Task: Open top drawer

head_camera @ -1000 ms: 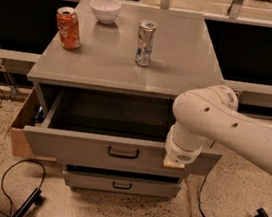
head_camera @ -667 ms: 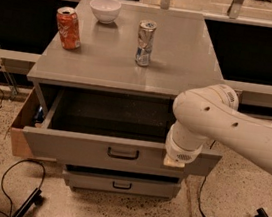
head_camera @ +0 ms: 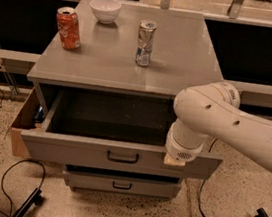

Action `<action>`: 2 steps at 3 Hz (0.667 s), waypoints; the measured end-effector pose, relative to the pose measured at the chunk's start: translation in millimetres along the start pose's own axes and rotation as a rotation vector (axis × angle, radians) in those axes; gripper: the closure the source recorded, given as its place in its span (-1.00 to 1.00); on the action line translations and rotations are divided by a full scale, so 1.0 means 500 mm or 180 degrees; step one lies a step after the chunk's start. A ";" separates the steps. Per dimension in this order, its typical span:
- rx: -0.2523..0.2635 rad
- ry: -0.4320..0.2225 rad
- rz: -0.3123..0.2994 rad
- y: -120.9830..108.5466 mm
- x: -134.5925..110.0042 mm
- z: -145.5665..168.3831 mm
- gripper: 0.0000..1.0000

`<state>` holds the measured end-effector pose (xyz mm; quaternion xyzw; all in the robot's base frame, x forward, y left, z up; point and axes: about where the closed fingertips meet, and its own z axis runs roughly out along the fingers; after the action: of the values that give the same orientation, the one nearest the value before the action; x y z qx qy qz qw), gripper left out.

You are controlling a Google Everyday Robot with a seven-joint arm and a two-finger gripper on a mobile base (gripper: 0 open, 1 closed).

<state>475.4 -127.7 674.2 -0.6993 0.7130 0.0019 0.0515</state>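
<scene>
Pincer [head_camera: 175,160] mostly hidden at top drawer [head_camera: 69,149] front

The wide grey metal top drawer [head_camera: 80,149] has a black loop handle [head_camera: 122,156] and a dark, speckled inside. The grey desk [head_camera: 183,61] bears 1 red can [head_camera: 68,28], 1 silver can [head_camera: 145,42] and 1 white bowl [head_camera: 105,10]. The white gripper [head_camera: 175,159] sits at the drawer's front rim.

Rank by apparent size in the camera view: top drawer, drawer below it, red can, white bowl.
1. top drawer
2. drawer below it
3. red can and white bowl: too alike; bowl is farther back.
gripper: at the top drawer's front, right side.
</scene>
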 end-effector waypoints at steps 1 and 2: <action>0.0000 0.0000 0.0000 -0.001 -0.001 -0.008 -0.50; 0.0000 0.0000 0.0000 -0.001 -0.001 -0.015 -0.92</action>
<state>475.4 -127.7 681.9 -0.6993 0.7130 0.0019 0.0515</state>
